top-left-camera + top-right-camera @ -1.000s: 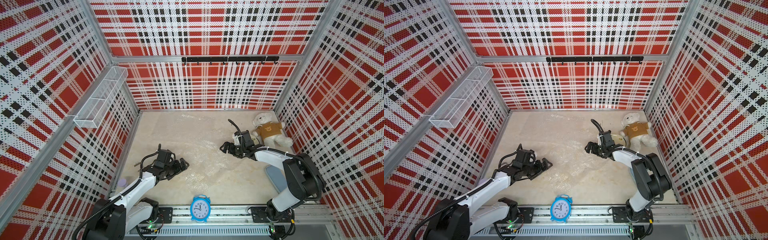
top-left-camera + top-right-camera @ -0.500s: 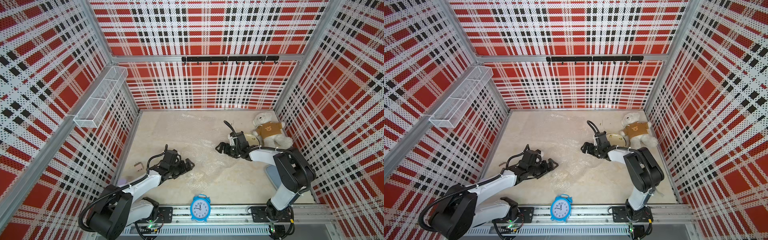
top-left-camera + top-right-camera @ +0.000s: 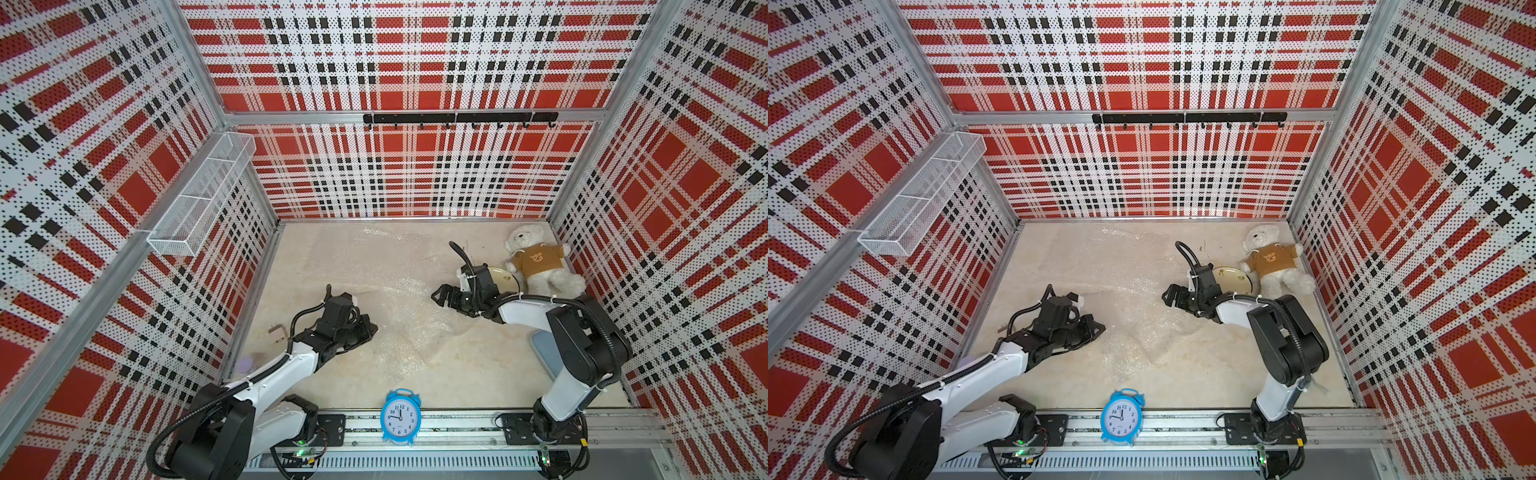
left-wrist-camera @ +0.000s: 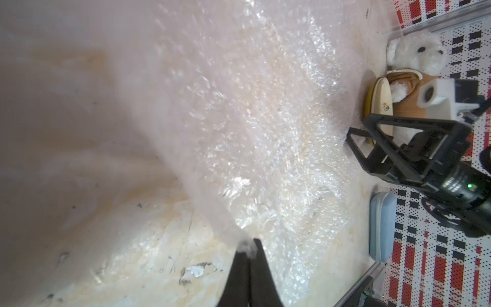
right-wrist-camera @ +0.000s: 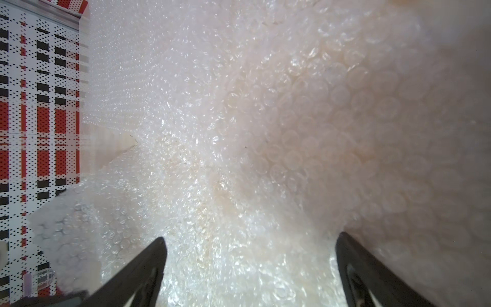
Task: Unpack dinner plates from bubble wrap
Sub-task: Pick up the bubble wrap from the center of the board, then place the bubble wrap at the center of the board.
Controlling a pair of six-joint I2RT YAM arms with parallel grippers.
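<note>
1. There are two arms, each with one pair of black, tapering fingers.
2. The left fingers are clenched on a pinch of the bubble wrap at its near-left edge. In the left wrist view the sheet rises from their tips as a blurred, milky film.
3. The right fingers are spread wide and hold nothing. In the right wrist view, bubble wrap fills the space between and beyond them.
4. The bubble wrap is clear plastic studded with small round bubbles. It covers the middle of the table, flat toward the back wall and crumpled into glinting folds between the arms. I cannot tell how many sheets there are.
5. One dinner plate shows in both top views. It is round and cream with a dark rim and small dark marks. It is unwrapped, touches the bear's side and is partly hidden by the right wrist. The left wrist view shows a yellow edge beside it, but I cannot tell whether that is a second plate.
6. One fluffy white teddy bear in a brown jumper lies in the far right corner.
7. One round blue alarm clock stands at the front edge.
8. One white wire basket with three compartments hangs on the left wall.
9. The table is pale beige with a marbled look.
</note>
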